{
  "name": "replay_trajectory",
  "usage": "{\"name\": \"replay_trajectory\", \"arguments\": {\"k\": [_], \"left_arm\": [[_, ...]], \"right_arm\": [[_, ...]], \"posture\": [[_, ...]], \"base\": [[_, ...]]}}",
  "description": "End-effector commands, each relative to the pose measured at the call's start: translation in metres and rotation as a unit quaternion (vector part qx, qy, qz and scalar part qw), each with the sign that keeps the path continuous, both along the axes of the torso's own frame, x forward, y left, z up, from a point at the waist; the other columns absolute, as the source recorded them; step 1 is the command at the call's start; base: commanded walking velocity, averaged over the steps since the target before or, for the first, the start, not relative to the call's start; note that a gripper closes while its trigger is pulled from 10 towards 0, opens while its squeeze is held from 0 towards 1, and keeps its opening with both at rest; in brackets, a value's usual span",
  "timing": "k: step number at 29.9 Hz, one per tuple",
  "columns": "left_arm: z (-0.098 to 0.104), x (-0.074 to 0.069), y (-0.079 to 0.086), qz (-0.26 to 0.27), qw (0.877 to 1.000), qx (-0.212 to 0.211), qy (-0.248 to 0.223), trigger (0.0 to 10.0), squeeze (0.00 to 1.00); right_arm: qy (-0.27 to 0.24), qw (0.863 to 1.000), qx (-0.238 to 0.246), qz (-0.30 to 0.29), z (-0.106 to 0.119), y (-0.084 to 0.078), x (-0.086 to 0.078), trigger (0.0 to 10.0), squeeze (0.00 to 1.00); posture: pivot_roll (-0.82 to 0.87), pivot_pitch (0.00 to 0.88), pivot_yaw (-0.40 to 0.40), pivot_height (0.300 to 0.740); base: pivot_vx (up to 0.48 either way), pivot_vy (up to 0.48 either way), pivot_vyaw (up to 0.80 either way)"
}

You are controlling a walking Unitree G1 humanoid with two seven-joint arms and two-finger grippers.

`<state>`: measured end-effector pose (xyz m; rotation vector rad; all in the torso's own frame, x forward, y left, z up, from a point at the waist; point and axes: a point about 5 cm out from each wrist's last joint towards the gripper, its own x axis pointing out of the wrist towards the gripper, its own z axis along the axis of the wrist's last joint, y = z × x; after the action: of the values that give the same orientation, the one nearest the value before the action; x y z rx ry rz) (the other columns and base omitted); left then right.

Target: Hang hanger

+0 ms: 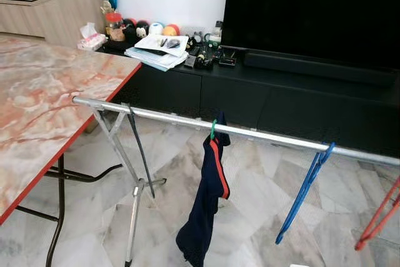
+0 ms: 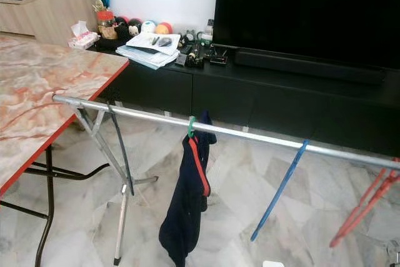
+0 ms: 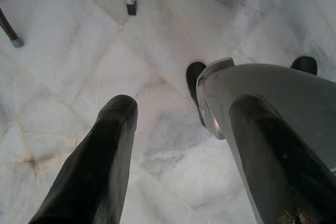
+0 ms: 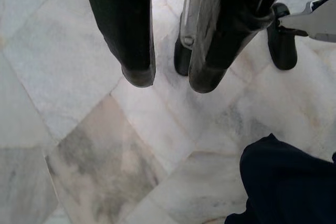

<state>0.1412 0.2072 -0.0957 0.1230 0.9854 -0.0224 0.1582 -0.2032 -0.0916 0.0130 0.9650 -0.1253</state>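
Note:
A silver drying-rack rail [image 1: 262, 136] runs across the room from the table's edge to the right. A dark navy garment with a red stripe [image 1: 209, 198] hangs from it on a green hanger hook [image 1: 213, 130]. Further right a bare blue hanger [image 1: 303, 192] hangs on the rail, and a red hanger [image 1: 378, 217] hangs at the far right. My left gripper [image 3: 181, 108] points down at the marble floor, open and holding nothing. My right gripper [image 4: 172, 80] also hangs over the floor, open and bare, with the garment's hem [image 4: 283, 182] close by.
A marble-topped folding table [image 1: 44, 104] with a red rim stands on the left, touching the rail's end. The rack's crossed legs [image 1: 134, 198] stand beneath it. A low black TV console [image 1: 281, 92] with papers and small items, and a large TV [image 1: 312, 10], lie behind.

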Motion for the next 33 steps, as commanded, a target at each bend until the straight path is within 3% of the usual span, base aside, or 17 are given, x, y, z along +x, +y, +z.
{"name": "replay_trajectory", "arguments": {"k": [1, 17, 26, 33], "left_arm": [[-0.002, -0.004, -0.001, -0.006, 1.0, 0.004, 0.011, 10.0, 0.0], [-0.002, -0.004, -0.001, -0.003, 1.0, 0.004, 0.01, 10.0, 0.0], [-0.001, -0.002, 0.001, -0.004, 1.0, 0.008, 0.011, 10.0, 0.0], [0.0, 0.001, 0.002, 0.0, 1.0, 0.005, 0.005, 10.0, 0.0]], "right_arm": [[0.008, 1.0, 0.0, 0.0, -0.002, -0.003, -0.007, 10.0, 0.0], [0.013, 1.0, -0.003, -0.009, -0.004, -0.016, -0.02, 10.0, 0.0], [0.017, 1.0, -0.003, -0.012, -0.003, -0.022, -0.018, 10.0, 0.0], [0.023, 1.0, -0.002, -0.01, -0.002, -0.022, -0.017, 10.0, 0.0]], "posture": [[0.01, 0.019, -0.009, 0.74], [0.01, 0.023, -0.011, 0.74], [0.01, 0.022, -0.012, 0.74], [0.01, 0.02, -0.011, 0.74]], "base": [[-0.251, 0.0, 0.0], [-0.254, 0.0, 0.0], [0.0, 0.0, 0.0], [0.0, 0.0, -0.78]]}}
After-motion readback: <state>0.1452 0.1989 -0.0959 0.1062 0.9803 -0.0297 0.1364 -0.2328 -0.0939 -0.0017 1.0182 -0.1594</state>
